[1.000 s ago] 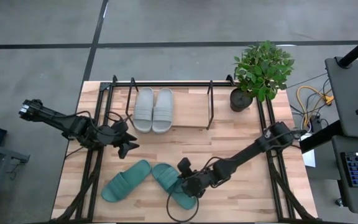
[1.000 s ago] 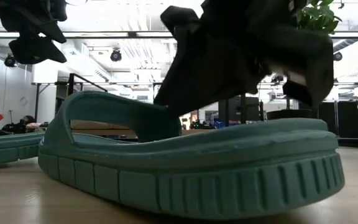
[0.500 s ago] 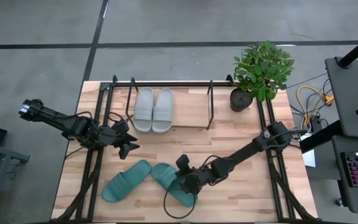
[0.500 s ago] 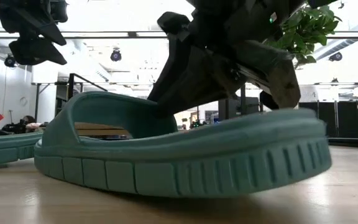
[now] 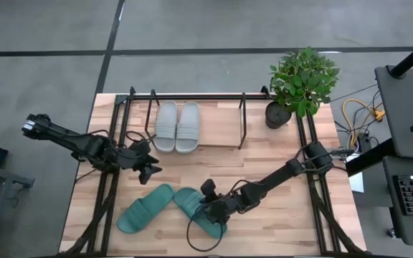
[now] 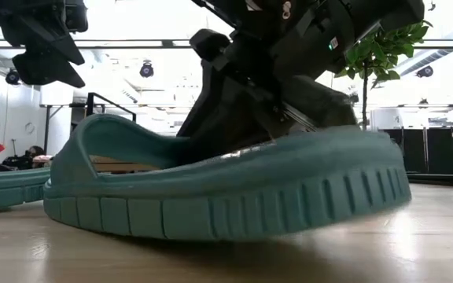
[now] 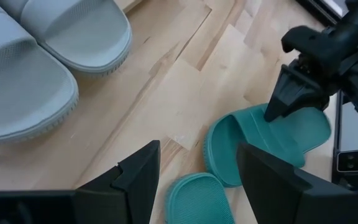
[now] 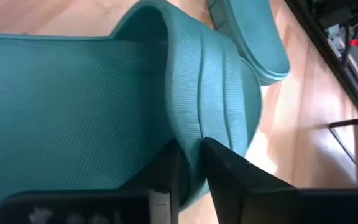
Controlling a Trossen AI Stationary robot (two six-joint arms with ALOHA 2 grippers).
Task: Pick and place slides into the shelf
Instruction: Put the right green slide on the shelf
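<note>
The light grey pair (image 5: 176,127) lies side by side on the wood base of the shelf (image 5: 192,96). Two teal slides lie near the table's near edge, the left one (image 5: 145,208) flat. My right gripper (image 5: 210,209) is shut on the right teal slide (image 5: 194,208). My left gripper (image 5: 148,170) hovers open between the shelf and the teal pair; in its wrist view its fingers (image 7: 138,177) stand apart above the table, with the grey pair (image 7: 30,62) and both teal slides (image 7: 260,134) beyond. My right gripper (image 8: 194,177) pinches the edge of the teal slide's wide strap (image 8: 188,146), one finger (image 8: 166,180) under the strap and one (image 8: 229,180) outside it. It comes slanting down from the table's right. The slide (image 6: 234,196) is tilted: its strap end rests on the table and its nearer end is raised.
A potted plant (image 5: 303,79) stands at the table's far right corner, beside the shelf's right end. Black frame rails run along both sides of the table. Bare wood lies between the shelf and the teal slides, and shelf room shows to the right of the grey pair.
My right gripper has moved a little toward the table's left and far edge, shut on the strap. The right teal slide has tipped: its end nearest the low camera has risen off the table while its strap end has stayed down.
</note>
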